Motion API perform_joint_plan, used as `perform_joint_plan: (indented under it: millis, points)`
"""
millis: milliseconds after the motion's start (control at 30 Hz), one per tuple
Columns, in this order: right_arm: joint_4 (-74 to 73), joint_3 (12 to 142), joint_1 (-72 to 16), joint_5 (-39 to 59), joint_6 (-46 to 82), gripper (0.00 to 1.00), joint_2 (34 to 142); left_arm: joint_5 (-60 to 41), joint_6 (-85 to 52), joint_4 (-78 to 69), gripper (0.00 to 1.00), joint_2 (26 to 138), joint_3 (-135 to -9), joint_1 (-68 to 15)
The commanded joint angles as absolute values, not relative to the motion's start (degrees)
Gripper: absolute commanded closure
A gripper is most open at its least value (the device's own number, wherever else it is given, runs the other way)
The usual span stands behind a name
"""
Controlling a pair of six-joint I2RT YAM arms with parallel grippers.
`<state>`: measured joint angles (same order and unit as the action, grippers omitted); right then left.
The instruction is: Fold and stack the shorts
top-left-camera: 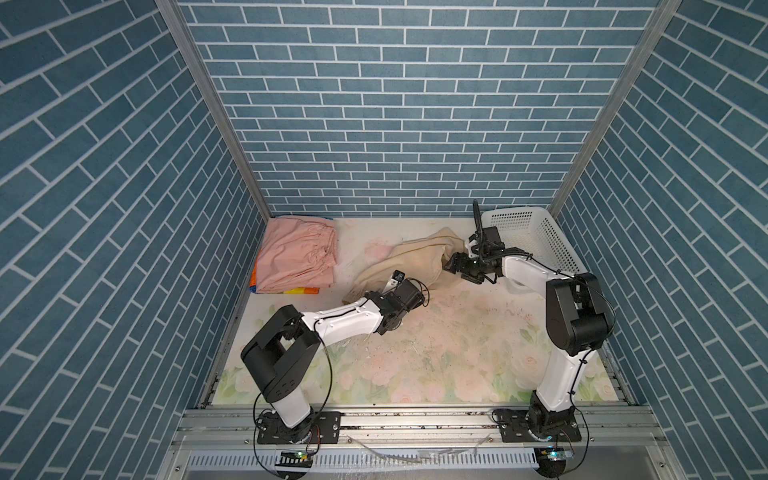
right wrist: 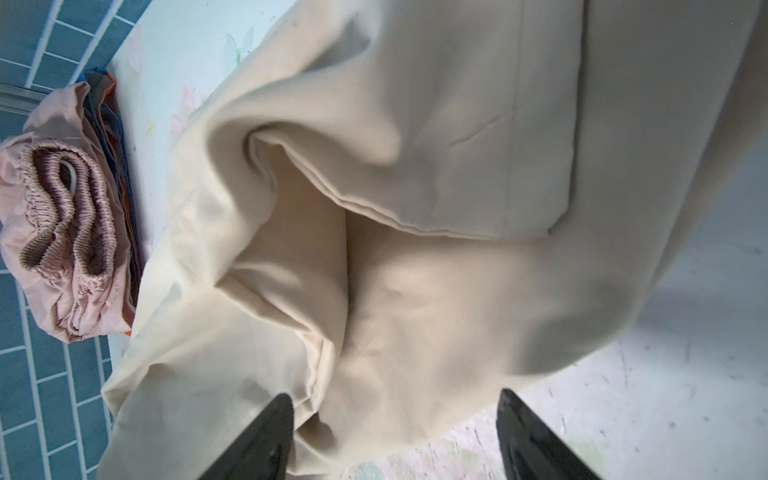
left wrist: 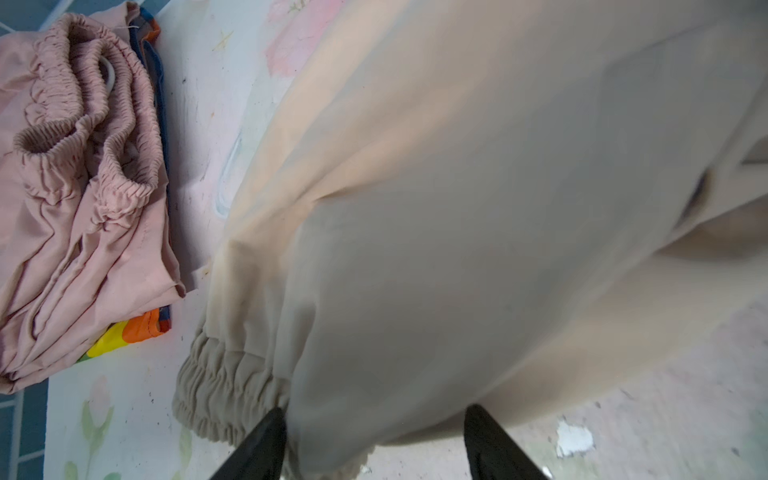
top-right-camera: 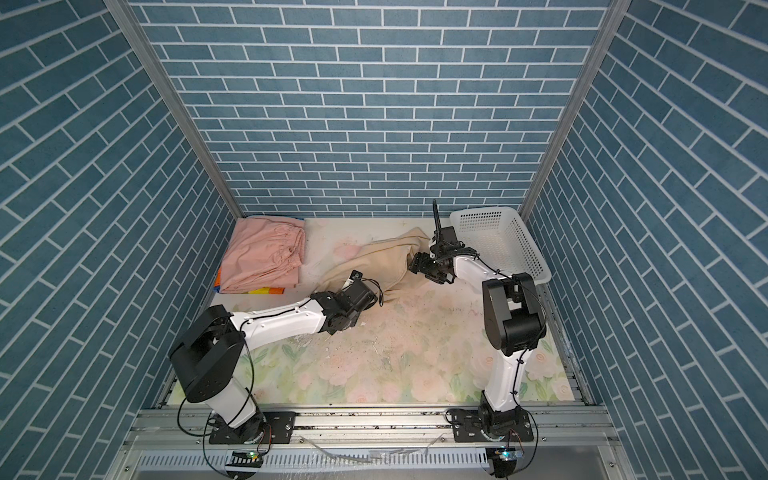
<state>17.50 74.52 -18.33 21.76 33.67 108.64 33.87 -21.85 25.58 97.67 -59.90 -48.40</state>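
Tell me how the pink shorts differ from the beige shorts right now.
The pink shorts are folded; the beige shorts lie rumpled and unfolded. The pink shorts rest on the rainbow-striped shorts in the far left corner; the beige shorts lie alone on the table. Both have gathered elastic waists.

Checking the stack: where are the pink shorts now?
In both top views the pink shorts lie folded in the far left corner, on the rainbow-striped shorts, left of the beige shorts.
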Motion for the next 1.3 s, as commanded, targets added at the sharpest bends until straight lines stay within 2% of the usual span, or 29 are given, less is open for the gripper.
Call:
perform_joint_plan:
  millis: [0, 200, 267, 367, 567, 767, 1000, 1067, 1267]
  points:
    - [17.4, 73.8, -18.3, 22.7, 34.6, 0.22, 107.1, 39.6, -23.0, 25.1, 0.39, 100.7, -62.2, -48.7]
    - [17.1, 73.7, -18.3, 23.1, 34.7, 0.22, 107.2, 41.3, -22.6, 26.0, 0.46, 104.0, -63.0, -48.9]
    - [17.1, 73.7, -18.3, 23.2, 34.7, 0.22, 107.3, 41.5, -21.7, 25.9, 0.62, 104.4, -63.0, -48.9]
    - [17.4, 74.0, -18.3, 23.2, 34.6, 0.23, 107.2, 41.2, -19.8, 26.8, 0.8, 103.6, -63.0, -48.9]
    - [18.3, 73.7, -17.5, 19.3, 34.6, 0.21, 105.8, 42.6, -14.1, 30.6, 1.0, 97.3, -63.5, -48.7]
    - [17.4, 74.6, -16.9, 15.4, 39.9, 0.19, 106.2, 39.9, -12.0, 35.2, 1.0, 92.8, -65.3, -46.6]
    - [-4.6, 67.0, -17.5, 17.8, 60.6, 0.2, 106.9, 38.4, -11.9, 36.7, 1.0, 90.6, -66.5, -45.5]
    - [-11.4, 64.6, -17.9, 17.8, 66.8, 0.22, 107.5, 37.7, -11.8, 37.0, 1.0, 90.3, -66.5, -45.0]
    - [-19.6, 61.6, -18.7, 14.2, 75.6, 0.26, 109.7, 35.9, -11.7, 36.7, 1.0, 88.1, -65.9, -42.7]
